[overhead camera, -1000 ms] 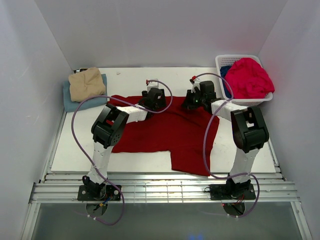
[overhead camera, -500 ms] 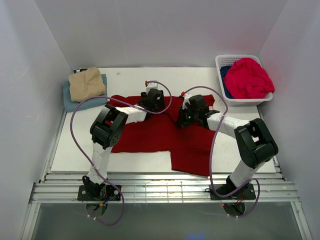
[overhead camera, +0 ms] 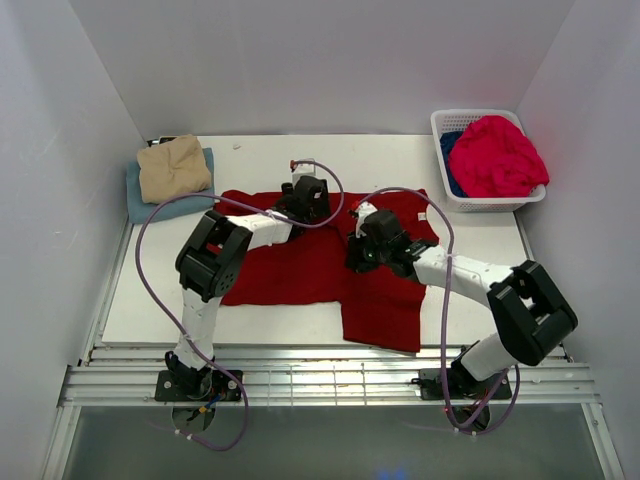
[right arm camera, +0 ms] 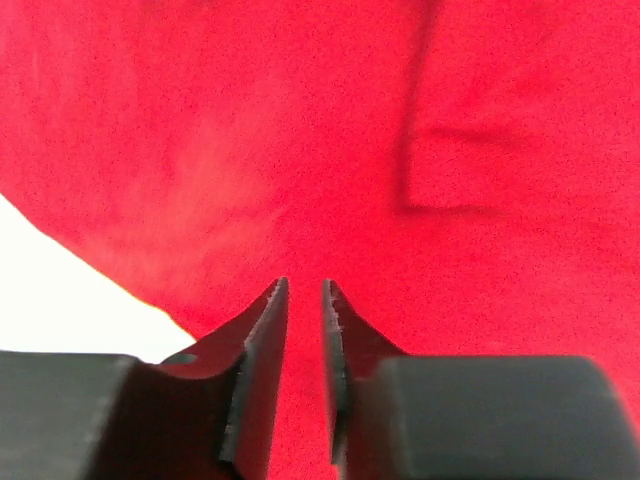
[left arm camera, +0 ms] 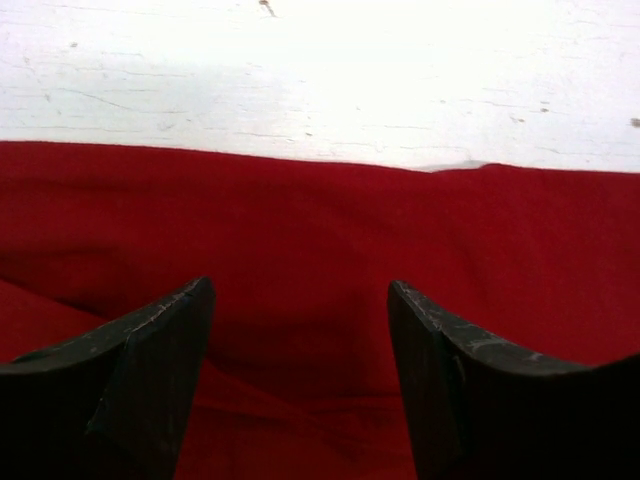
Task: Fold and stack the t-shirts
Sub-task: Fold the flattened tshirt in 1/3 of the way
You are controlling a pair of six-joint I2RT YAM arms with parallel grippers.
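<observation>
Lying spread across the middle of the bench (overhead camera: 260, 150), the dark red t-shirt (overhead camera: 300, 270) has its long axis running left to right, with one flap reaching toward the near edge on the right side.

The left claw (overhead camera: 308, 195) hangs over the shirt's far hem with its jaws spread wide and nothing between them; the hem lies just ahead of the fingertips. The right claw (overhead camera: 358, 245) sits low over the shirt's middle right. Its jaws are only a thin slit apart, and red shows through the slit. Whether a pinch of cloth is caught there I cannot tell.

Both arms are directly over the shirt. The left is nearer the far hem, the right nearer the hanging flap.

At the far right, the white basket (overhead camera: 447, 120) holds the bright pinkish-red shirt (overhead camera: 497, 155) heaped on top and the deep blue shirt (overhead camera: 450, 145) showing at its left side. At the far left the tan shirt (overhead camera: 173, 168) rests folded on the light blue shirt (overhead camera: 140, 200), so I judge two done and three to go.
</observation>
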